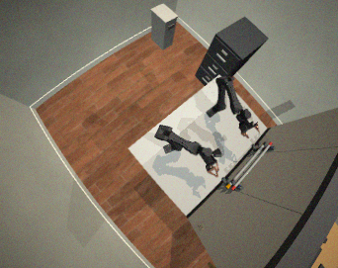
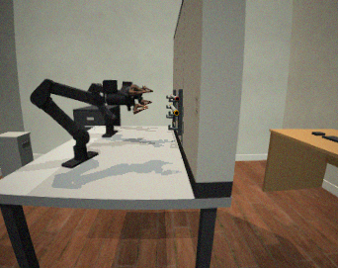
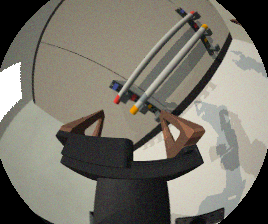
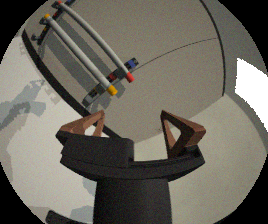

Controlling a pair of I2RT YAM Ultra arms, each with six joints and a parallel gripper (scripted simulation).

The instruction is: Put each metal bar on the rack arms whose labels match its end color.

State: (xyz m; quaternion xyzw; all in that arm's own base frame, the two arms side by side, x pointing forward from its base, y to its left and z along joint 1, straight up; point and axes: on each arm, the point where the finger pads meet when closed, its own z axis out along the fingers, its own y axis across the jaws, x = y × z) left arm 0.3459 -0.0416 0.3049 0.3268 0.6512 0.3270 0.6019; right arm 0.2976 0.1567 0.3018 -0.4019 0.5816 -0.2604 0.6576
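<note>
On the wall rack (image 2: 181, 122) (image 4: 89, 98), the bar with red ends (image 1: 270, 143) (image 2: 176, 98) (image 3: 153, 48) (image 4: 99, 39) lies on the top pair of arms, under blue labels (image 3: 115, 86) (image 4: 132, 63). The bar with yellow-orange ends (image 1: 228, 186) (image 2: 176, 113) (image 3: 169, 67) (image 4: 81, 51) lies on the middle pair, under red labels. The bottom pair is bare. My left gripper (image 1: 252, 131) (image 3: 132, 112) is open and empty, off the wall near the rack's left end. My right gripper (image 1: 213, 172) (image 4: 132, 113) is open and empty near its right end.
The rack is fixed to the grey wall panel (image 1: 292, 179) (image 2: 190, 80) along the front edge of the white table (image 1: 153, 149) (image 2: 138, 184). Air separates both grippers from the bars. A dark cabinet (image 1: 242, 38) stands behind the left arm, off the table.
</note>
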